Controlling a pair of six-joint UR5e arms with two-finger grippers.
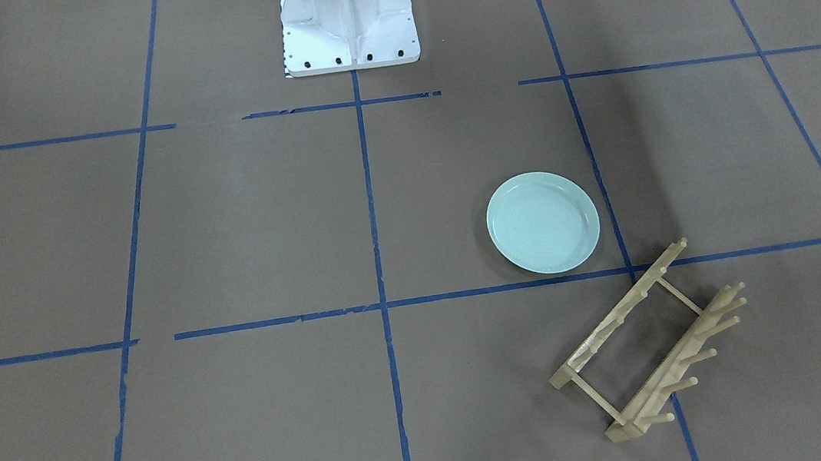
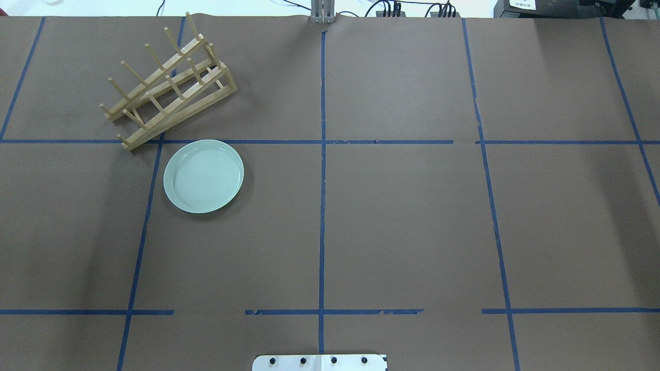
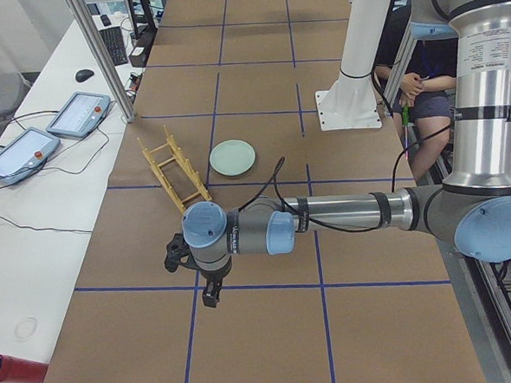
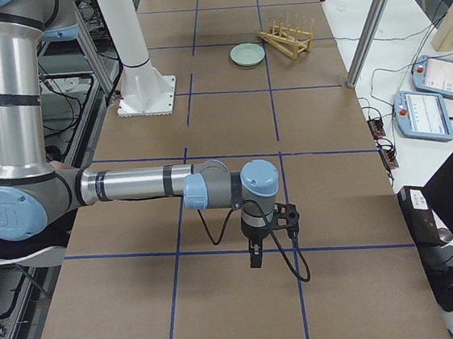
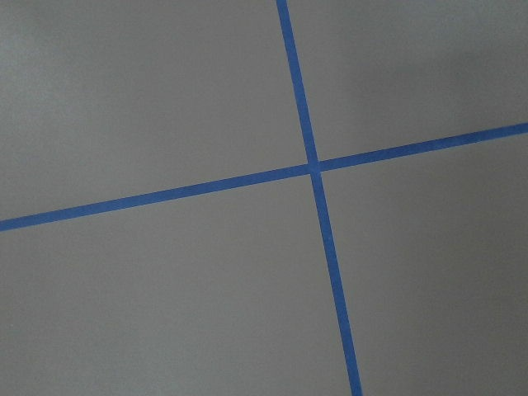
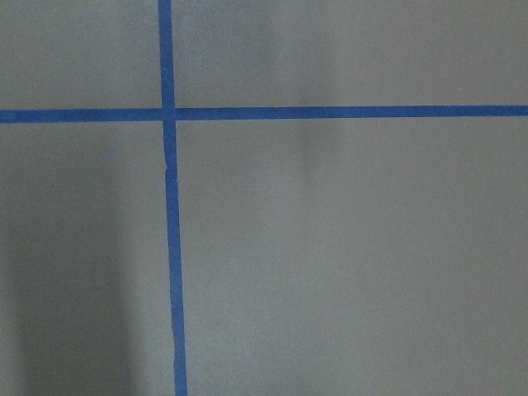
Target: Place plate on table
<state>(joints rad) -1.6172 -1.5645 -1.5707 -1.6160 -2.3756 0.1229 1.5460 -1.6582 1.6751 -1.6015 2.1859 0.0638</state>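
The rack (image 2: pixel 167 82) stands on the worktop (image 2: pixel 402 216). The plate (image 2: pixel 203 176) lies flat just beside it, with nothing holding it. The left gripper (image 3: pixel 211 292) and right gripper (image 4: pixel 255 257) hang well apart from it. I cannot tell if they are open.

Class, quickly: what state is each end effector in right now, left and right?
Left end effector: cannot be told, shown only in a side view.
Right end effector: cannot be told, shown only in a side view.

Bare table (image 2: pixel 412 221) surrounds the plate (image 2: pixel 203 176); only the wooden rack (image 2: pixel 170 85) stands close, beyond it
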